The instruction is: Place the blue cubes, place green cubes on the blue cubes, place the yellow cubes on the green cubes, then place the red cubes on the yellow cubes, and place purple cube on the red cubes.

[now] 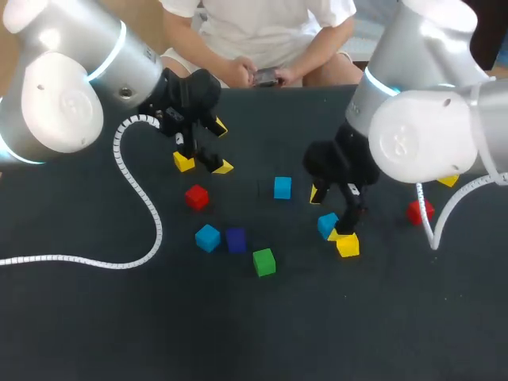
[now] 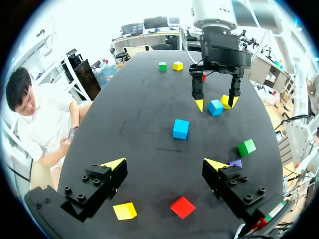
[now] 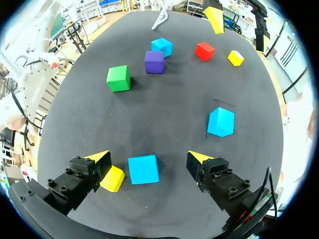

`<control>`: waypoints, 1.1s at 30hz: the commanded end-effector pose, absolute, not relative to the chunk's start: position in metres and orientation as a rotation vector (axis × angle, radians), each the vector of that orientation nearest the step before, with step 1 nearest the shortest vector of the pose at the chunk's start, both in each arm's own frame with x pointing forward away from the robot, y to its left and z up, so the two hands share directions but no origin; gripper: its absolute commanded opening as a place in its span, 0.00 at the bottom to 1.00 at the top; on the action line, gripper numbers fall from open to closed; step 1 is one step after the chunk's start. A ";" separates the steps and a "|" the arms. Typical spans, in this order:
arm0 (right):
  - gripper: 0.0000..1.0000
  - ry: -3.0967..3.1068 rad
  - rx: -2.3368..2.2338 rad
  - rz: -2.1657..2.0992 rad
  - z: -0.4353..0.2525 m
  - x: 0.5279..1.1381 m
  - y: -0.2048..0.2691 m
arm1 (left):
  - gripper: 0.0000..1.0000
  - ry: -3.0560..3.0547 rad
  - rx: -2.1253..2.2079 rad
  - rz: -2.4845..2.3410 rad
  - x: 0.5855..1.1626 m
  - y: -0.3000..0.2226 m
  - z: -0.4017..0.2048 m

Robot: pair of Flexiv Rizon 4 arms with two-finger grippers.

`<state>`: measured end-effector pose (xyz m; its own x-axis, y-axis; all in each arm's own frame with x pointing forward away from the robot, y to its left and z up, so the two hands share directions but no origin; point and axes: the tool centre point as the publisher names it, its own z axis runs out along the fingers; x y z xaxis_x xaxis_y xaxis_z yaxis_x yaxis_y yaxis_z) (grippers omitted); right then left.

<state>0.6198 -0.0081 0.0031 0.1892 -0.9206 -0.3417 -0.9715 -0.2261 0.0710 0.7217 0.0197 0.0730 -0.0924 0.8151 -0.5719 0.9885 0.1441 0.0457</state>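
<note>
Hovering low over the dark surface [image 1: 397, 317], the right gripper [image 3: 149, 162] has its fingers spread, with a blue cube [image 3: 143, 169] lying between them; a gap shows on both sides, so neither finger touches it. A yellow cube [image 3: 112, 178] lies just beside one finger, on its outer side. Ahead of this gripper is a second blue cube [image 3: 221, 122], alone near the middle of the surface. Farther on, a green cube [image 3: 118, 78], a purple cube [image 3: 154, 61] and a third blue cube [image 3: 162, 47] form a loose group; purple and blue are just beside each other, green a little apart. The left gripper [image 2: 164, 164] is also spread and holds nothing. It hangs above the surface, with a second yellow cube [image 2: 124, 210] under one finger and a red cube [image 2: 183, 206] on the surface below the gap, nearer the other finger. In the head view a second red cube [image 1: 420, 211] lies well apart on the right side, partly behind the right arm. The left wrist view shows a second green cube [image 2: 162, 65] and a third yellow cube [image 2: 178, 65] side by side, beyond the right gripper. Every cube in view lies singly on the surface. A white ribbed cable [image 1: 135, 190] from the left arm trails across the surface's left side.
</note>
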 end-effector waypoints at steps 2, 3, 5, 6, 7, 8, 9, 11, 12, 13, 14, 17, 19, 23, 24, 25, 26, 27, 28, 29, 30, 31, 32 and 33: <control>1.00 1.841 -2.293 0.474 0.001 0.622 -0.008 | 1.00 1.959 1.722 -0.493 0.722 0.020 0.073; 1.00 1.844 -2.296 0.472 -0.001 0.622 -0.007 | 1.00 1.959 1.722 -0.493 0.722 0.020 0.073; 1.00 1.856 -2.292 0.474 -0.003 0.623 -0.007 | 1.00 1.959 1.722 -0.493 0.722 0.020 0.073; 1.00 1.857 -2.284 0.484 -0.003 0.623 -0.006 | 1.00 1.959 1.722 -0.493 0.722 0.020 0.073; 1.00 1.856 -2.283 0.486 -0.003 0.623 -0.006 | 1.00 1.959 1.722 -0.493 0.722 0.020 0.073; 1.00 1.851 -2.286 0.474 -0.001 0.623 -0.005 | 1.00 1.959 1.722 -0.493 0.722 0.020 0.073; 1.00 1.851 -2.287 0.468 0.000 0.623 -0.005 | 1.00 1.959 1.722 -0.493 0.722 0.020 0.073; 1.00 1.858 -2.295 0.455 0.000 0.623 -0.006 | 1.00 1.959 1.722 -0.493 0.722 0.020 0.073; 1.00 1.862 -2.296 0.455 -0.001 0.623 -0.007 | 1.00 1.959 1.722 -0.493 0.722 0.020 0.073; 1.00 1.867 -2.303 0.453 -0.002 0.623 -0.007 | 1.00 1.959 1.722 -0.493 0.722 0.020 0.073; 1.00 1.879 -2.312 0.438 -0.003 0.622 -0.008 | 1.00 1.959 1.722 -0.493 0.722 0.020 0.073; 1.00 1.896 -2.321 0.426 -0.006 0.619 -0.012 | 1.00 1.959 1.722 -0.493 0.722 0.020 0.073; 1.00 1.898 -2.322 0.424 -0.008 0.619 -0.014 | 1.00 1.959 1.722 -0.493 0.722 0.020 0.073; 1.00 1.908 -2.325 0.414 -0.010 0.618 -0.017 | 1.00 1.959 1.722 -0.493 0.722 0.020 0.073; 1.00 1.914 -2.326 0.411 -0.010 0.618 -0.017 | 1.00 1.959 1.722 -0.493 0.722 0.020 0.073; 1.00 1.916 -2.326 0.409 -0.010 0.618 -0.019 | 1.00 1.959 1.722 -0.493 0.722 0.020 0.073; 1.00 1.916 -2.325 0.408 -0.010 0.617 -0.020 | 1.00 1.959 1.722 -0.493 0.722 0.020 0.073; 1.00 1.917 -2.324 0.407 -0.011 0.617 -0.021 | 1.00 1.959 1.722 -0.493 0.722 0.020 0.073; 1.00 1.919 -2.323 0.405 -0.011 0.617 -0.022 | 1.00 1.959 1.722 -0.493 0.722 0.020 0.073; 1.00 1.921 -2.323 0.405 -0.012 0.617 -0.022 | 1.00 1.959 1.722 -0.493 0.722 0.020 0.073; 1.00 1.921 -2.323 0.405 -0.012 0.617 -0.022 | 1.00 1.959 1.722 -0.493 0.722 0.020 0.073; 1.00 1.920 -2.324 0.403 -0.012 0.619 -0.021 | 1.00 1.959 1.722 -0.493 0.722 0.020 0.073; 1.00 1.916 -2.321 0.399 -0.011 0.620 -0.020 | 1.00 1.959 1.722 -0.493 0.722 0.020 0.073; 1.00 1.913 -2.322 0.394 -0.010 0.622 -0.018 | 1.00 1.959 1.722 -0.493 0.722 0.020 0.073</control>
<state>0.6218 -0.0198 -0.0111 0.1724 -0.9479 -0.2679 -0.9758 -0.2015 0.0850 0.7217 0.0196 0.0730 -0.0923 0.8151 -0.5719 0.9885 0.1440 0.0457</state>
